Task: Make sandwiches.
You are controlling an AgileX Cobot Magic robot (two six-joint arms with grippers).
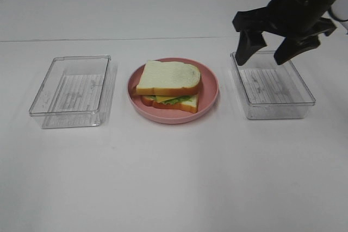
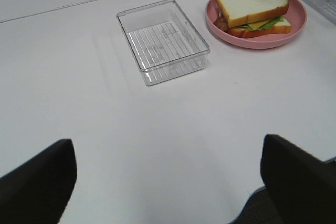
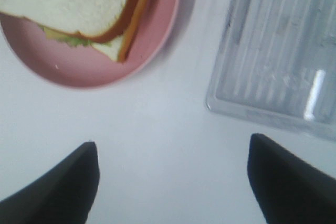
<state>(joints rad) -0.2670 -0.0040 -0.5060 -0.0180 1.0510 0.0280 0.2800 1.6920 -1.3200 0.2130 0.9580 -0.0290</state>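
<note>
Sandwich (image 1: 168,86): assembled, on pink plate (image 1: 209,99), table centre, between two clear trays | Right tool (image 1: 266,51): released, above right tray (image 1: 274,88) | Left tool (image 2: 168,182): released, holding nothing.

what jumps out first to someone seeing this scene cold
The sandwich on the pink plate at the table's centre draws the eye first. A clear tray sits to its left and another tray to its right. The black right gripper hangs open above that right tray.
</note>
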